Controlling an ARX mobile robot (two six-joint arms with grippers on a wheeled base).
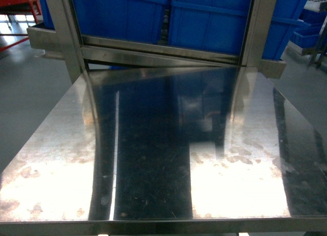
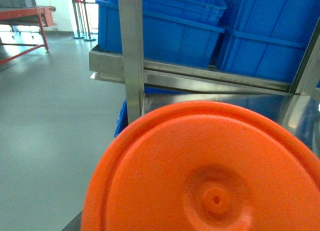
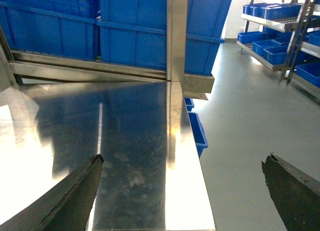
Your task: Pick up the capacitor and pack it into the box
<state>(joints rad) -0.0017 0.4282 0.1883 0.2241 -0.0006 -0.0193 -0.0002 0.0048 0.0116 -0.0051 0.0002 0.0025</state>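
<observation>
Held short of surface near edge, right tool spread wide; left tool state unclear, orange disc blocking view.

No lettering, label, brand or number can be read in any view: the blue bins, the steel table and the orange disc show plain surfaces.

The right gripper is held short of the table's near edge — bins on a shelf ahead, floor to its right, one bin below the right edge.
</observation>
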